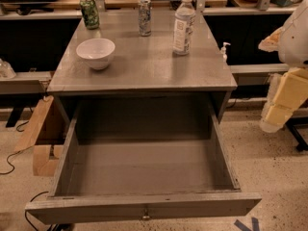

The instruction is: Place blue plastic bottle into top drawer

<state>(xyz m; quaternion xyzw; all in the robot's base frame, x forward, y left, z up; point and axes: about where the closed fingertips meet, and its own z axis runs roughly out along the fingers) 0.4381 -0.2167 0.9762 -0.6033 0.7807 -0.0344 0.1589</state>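
The blue plastic bottle [184, 23] stands upright on the grey counter [154, 66], toward the back right corner, with its white cap on and its pale label facing the camera. It is not in the drawer. To its left, along the back edge, a silver patterned can [144, 17] stands upright, well apart from the bottle. Further left, near the back left corner, a green can [89, 12] also stands upright. A white bowl [96, 53] sits right side up in front of the green can, on the left half of the counter.

Below the counter, the top drawer [144, 203] is pulled out toward the camera. Its grey floor and side walls are in plain view, and a small metal knob [145, 214] sits at the centre of the flat front panel.

The robot arm [291, 85] hangs at the right edge of the view, off to the side of the counter and well apart from the bottle. The claw [270, 121] is at its lower end, higher than the counter top and over the speckled floor [269, 177]; whether it is released or clenched I cannot tell, and it touches nothing on the counter.

A small pump dispenser [224, 49] stands just behind the counter's right edge.
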